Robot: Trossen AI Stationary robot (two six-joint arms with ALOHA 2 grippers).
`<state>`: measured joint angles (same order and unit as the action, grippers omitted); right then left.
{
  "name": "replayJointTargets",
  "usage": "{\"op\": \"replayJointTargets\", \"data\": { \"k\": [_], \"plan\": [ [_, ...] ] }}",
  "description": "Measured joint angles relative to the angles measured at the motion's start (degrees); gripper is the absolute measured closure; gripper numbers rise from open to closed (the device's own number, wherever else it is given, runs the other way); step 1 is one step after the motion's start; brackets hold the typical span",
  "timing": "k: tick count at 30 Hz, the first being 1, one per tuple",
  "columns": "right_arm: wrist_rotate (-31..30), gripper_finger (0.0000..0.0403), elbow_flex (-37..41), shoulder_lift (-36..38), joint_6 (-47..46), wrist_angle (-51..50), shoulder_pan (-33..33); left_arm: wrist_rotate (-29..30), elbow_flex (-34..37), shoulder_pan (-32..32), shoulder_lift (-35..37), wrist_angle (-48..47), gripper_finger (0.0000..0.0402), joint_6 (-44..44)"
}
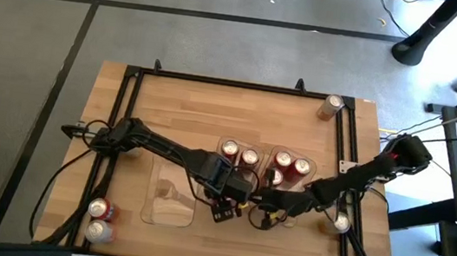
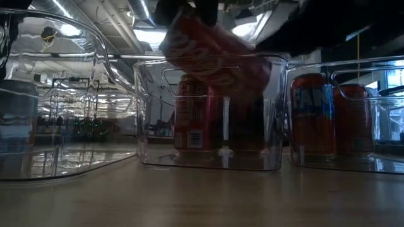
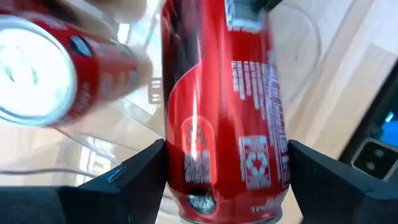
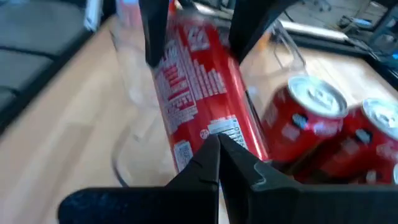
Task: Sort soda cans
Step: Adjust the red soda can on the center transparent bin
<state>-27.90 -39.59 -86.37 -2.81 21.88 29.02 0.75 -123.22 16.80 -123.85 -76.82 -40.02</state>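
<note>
Clamped between the fingers of the left gripper (image 3: 227, 180) is a red can (image 3: 227, 106), gripped across its body and carried tilted above the near edge of the middle tray (image 2: 208, 161), the clear one in which two other red cans (image 1: 238, 154) are already stood. The jaws are held wide by the can itself, so the grip appears sound. For the step to be done well, the can should be righted before it is lowered (it is seen leaning in the low view), brought down into the bare near part of the tray, clear of the two standing cans and the tray wall, and released only once its base is flat. The right gripper (image 4: 219, 152) is fully closed on nothing and is held just beside the carried can; it is best kept out of the path. More red cans (image 1: 291, 165) are set in the right tray (image 1: 288, 216), and others lie about the table (image 1: 187, 105).
</note>
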Motion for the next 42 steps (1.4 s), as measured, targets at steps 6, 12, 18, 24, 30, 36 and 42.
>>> {"op": "replayJointTargets", "data": {
  "k": [6,12,18,24,30,36,42],
  "plan": [
    [-2.2,0.0398,0.0,-3.8,-0.2,0.6,-0.7,1.8,0.0,-0.6,0.0,0.4,0.0123,0.5],
    [-3.0,0.0398,0.0,-5.0,-1.8,0.9,-1.1,1.8,0.0,-1.7,-0.1,0.2,0.0124,1.5],
    [0.0,0.0398,0.0,-5.0,-2.2,0.9,-2.7,2.0,0.0,-2.6,-1.7,0.0,0.0124,2.8],
    [2.9,0.0398,-0.1,-5.8,-3.1,1.4,-4.2,2.0,0.0,-3.1,-2.1,-0.5,0.0124,3.0],
    [4.2,0.0398,-0.2,-7.3,-3.4,2.2,-4.8,2.7,0.0,-3.5,-2.1,-0.5,0.0124,3.9],
    [6.2,0.0398,-0.1,-8.0,-3.2,2.9,-5.7,4.1,0.0,-3.9,-2.1,0.0,0.0124,4.2],
    [9.8,0.0398,-0.1,-8.3,-4.8,3.1,-7.5,5.3,0.0,-4.1,-2.1,0.5,0.0124,4.7]
  ]
}}
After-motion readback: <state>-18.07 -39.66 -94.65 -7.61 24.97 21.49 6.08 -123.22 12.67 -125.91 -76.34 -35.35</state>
